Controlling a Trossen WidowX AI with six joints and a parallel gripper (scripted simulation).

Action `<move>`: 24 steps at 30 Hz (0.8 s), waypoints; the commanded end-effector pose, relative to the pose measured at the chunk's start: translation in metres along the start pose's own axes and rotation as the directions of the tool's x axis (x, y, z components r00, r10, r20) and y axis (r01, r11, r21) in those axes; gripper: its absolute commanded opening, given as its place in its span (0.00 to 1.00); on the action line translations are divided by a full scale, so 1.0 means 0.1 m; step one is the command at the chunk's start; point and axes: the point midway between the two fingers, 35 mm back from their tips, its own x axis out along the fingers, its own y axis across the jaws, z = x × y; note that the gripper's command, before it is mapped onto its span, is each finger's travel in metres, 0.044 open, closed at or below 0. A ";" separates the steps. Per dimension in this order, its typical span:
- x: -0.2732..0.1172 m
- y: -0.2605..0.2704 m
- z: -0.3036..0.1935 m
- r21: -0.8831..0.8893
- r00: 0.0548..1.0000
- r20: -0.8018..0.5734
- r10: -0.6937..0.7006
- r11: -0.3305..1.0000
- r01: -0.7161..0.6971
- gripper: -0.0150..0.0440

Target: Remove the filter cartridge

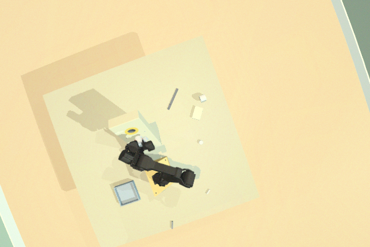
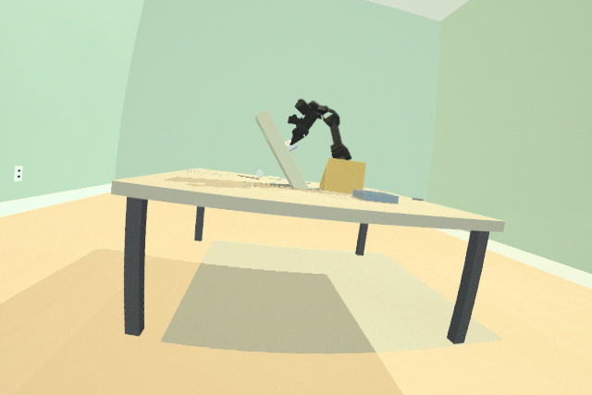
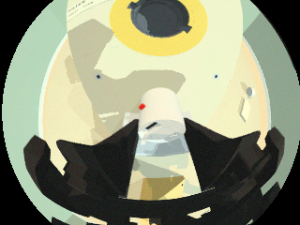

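The filter cartridge (image 3: 161, 107) (image 1: 138, 139) is a white cylinder with a red dot and a dark slot on its end face. It is out of the panel (image 3: 217, 56) (image 1: 124, 120) (image 2: 283, 155), whose yellow ring (image 3: 159, 48) surrounds an empty dark socket. The cartridge is in front of the panel's lower face, over a pale bluish ledge (image 3: 161, 147). My gripper (image 3: 160, 122) (image 2: 291, 142) is shut on the cartridge, one finger on each side. Whether the cartridge touches the ledge is unclear. The blue-rimmed tray (image 1: 126, 192) (image 2: 375, 196) stands apart from them.
A yellow base block (image 2: 344, 175) (image 1: 155, 188) carries the arm, between the panel and the tray's side. A dark bar (image 1: 172, 99), a white block (image 1: 203, 98), a cream block (image 1: 197, 113) and a small white piece (image 1: 200, 142) lie on the far side of the table.
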 end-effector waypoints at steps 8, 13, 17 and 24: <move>-0.10 0.00 0.21 0.001 1.000 0.000 0.000 1.000 0.000 0.25; -0.18 0.01 0.24 0.000 1.000 -0.001 0.003 1.000 -0.003 0.25; -0.39 0.04 0.26 -0.001 1.000 -0.003 0.009 1.000 -0.009 0.25; -0.77 0.05 0.27 -0.002 1.000 -0.005 0.009 1.000 -0.009 0.25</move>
